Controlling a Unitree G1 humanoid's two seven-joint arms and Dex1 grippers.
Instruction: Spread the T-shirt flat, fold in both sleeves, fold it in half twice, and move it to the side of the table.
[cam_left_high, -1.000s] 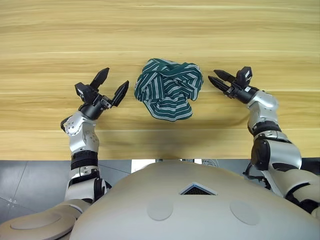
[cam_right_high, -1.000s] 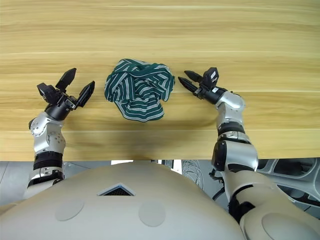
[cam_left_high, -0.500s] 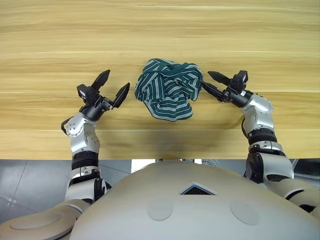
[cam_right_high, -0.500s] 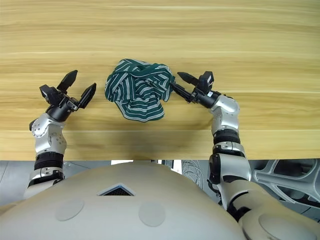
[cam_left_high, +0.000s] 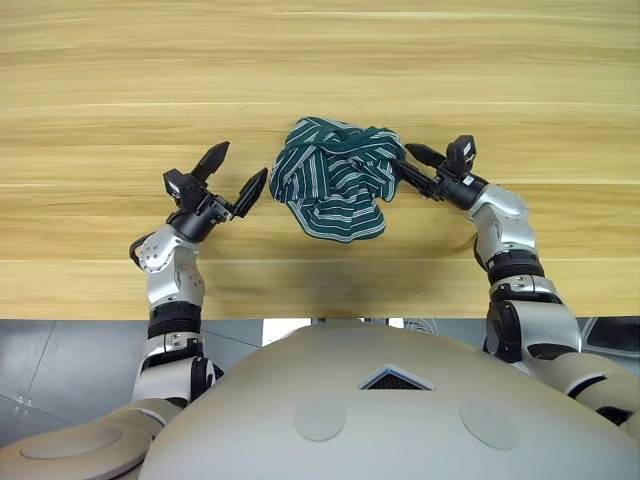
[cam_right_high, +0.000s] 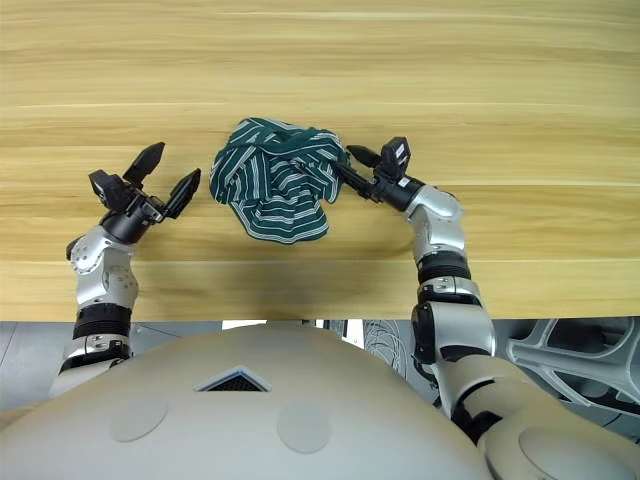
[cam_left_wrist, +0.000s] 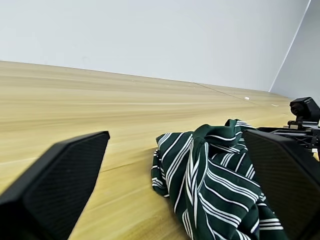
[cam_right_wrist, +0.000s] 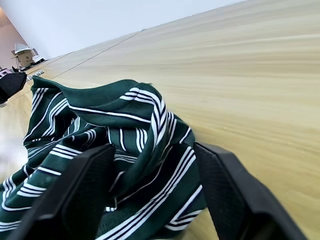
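Nothing of the task is done yet: the T-shirt lies in a crumpled heap on the bench, with the left pincer spread wide just beside it and the right pincer released, straddling the T-shirt's opposite edge.

No writing or numbers can be read — none anywhere.

Items counted: one crumpled dark green T-shirt with white stripes; one light wooden table; two black two-fingered grippers, namely left gripper and right gripper.
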